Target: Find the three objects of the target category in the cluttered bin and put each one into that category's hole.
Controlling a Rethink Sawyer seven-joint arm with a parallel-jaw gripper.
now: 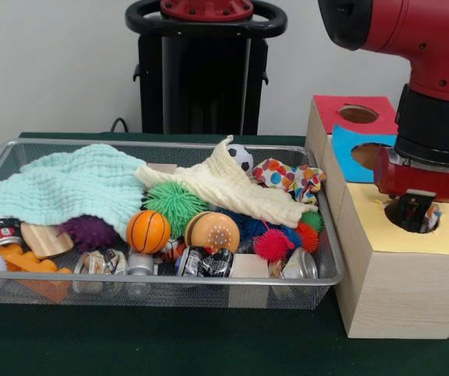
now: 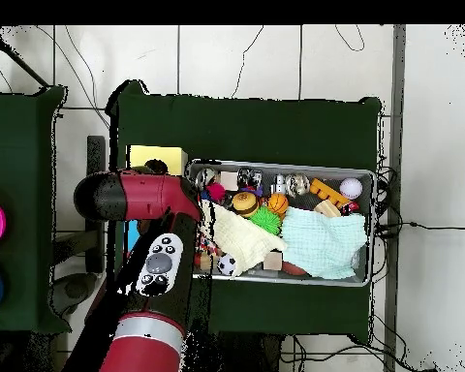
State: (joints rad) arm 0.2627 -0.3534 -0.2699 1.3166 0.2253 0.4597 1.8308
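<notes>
- The Sawyer gripper (image 1: 418,213) hangs over the hole (image 1: 414,217) in the yellow-topped box (image 1: 389,258), which stands off one end of the bin (image 1: 161,280) on the green worktop (image 1: 169,345).
- A scrap of white, dotted fabric shows at the tool's tip inside the hole; it is probably one of the polka-dot cloths (image 1: 430,215), though the view there is too dark to be sure.
- Whether the jaws are apart or clamped on that scrap cannot be told from either view.
- Another polka-dot cloth (image 1: 291,178) lies bunched at the bin's far corner nearest the boxes, just beside the cream knitted cloth (image 1: 216,186); a third is not visible.
- The step in hand looks like a drop into the hole. To do it well, the tool should be centred in the ragged opening and the cloth let go low enough that no corner snags on the paper edge.
- A straight vertical lift afterwards would avoid dragging fabric back out.
- The blue-topped box (image 1: 357,153) and red-topped box (image 1: 353,113) stand behind, toward the worktop's far edge, and play no part.
- From overhead the arm (image 2: 149,281) hides only part of the box row.
</notes>
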